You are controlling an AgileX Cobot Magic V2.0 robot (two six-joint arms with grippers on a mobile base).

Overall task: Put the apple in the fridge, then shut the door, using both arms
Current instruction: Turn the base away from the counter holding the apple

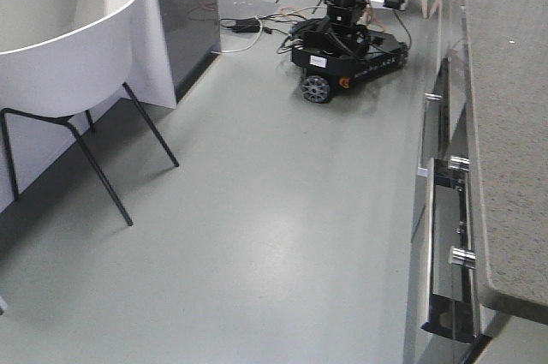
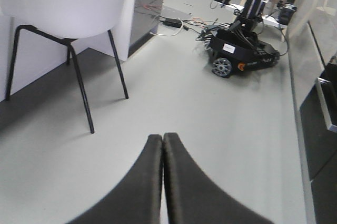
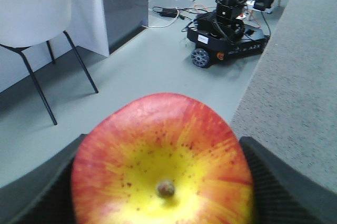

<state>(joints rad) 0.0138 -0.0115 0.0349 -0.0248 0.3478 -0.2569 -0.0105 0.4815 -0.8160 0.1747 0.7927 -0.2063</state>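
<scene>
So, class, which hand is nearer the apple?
Right. The right hand grips the apple; the left hand is shut and empty, no apple in its view.

A pale grey floor [image 1: 274,235] carries a white shell chair [image 1: 64,47] on 4 thin black legs at the left, a dark grey cabinet [image 1: 184,13] behind it, loose cables [image 1: 287,14] near that cabinet, and a black wheeled robot base [image 1: 347,60] just beside the cables

We assess: robotics lab w/ mock kitchen. Evidence: wheeled robot base [image 1: 347,60] w/ loose cables [image 1: 287,28] on grey floor [image 1: 274,235]; speckled counter [image 1: 509,124] over handled drawers [image 1: 441,235]; white shell chair [image 1: 77,47].
</scene>
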